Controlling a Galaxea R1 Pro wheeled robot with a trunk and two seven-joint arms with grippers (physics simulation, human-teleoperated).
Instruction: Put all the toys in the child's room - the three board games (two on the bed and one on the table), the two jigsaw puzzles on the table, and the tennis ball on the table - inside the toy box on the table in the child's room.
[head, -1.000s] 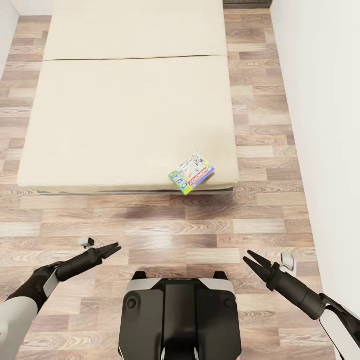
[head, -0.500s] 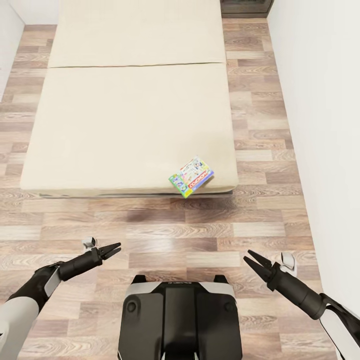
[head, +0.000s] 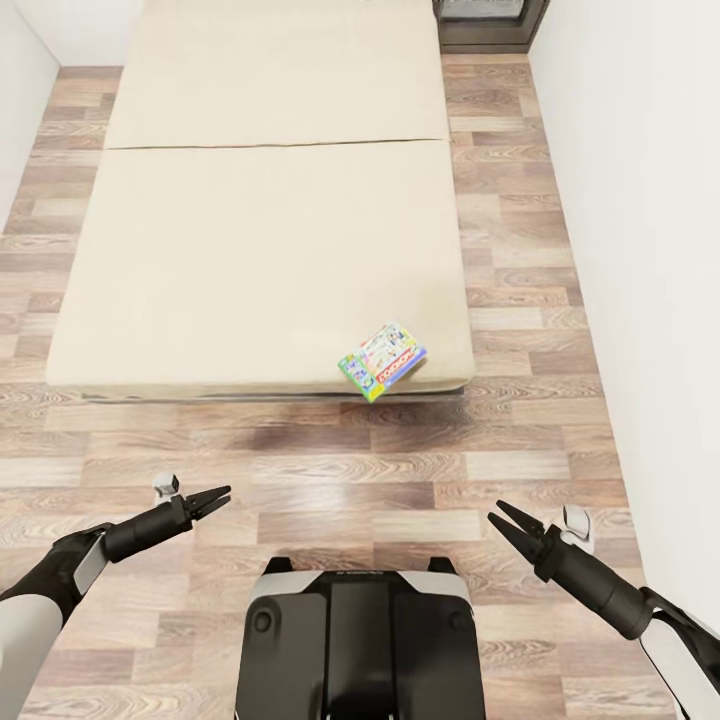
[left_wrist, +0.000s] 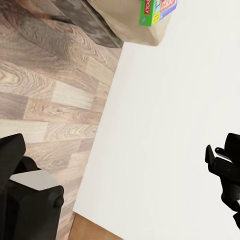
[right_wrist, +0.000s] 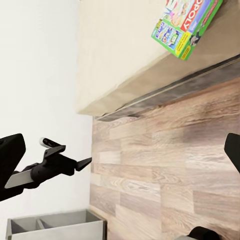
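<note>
Near the bed's (head: 250, 250) lower-right corner, centre frame, the board game (head: 383, 359) is lying diagonally, nearer the right gripper (head: 500, 522) than the left gripper (head: 214, 496), both fingers spread, holding nothing.

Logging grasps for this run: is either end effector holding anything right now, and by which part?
Nothing is held. The left end effector and right end effector are open over the floor; the board game lies on the bed.
</note>
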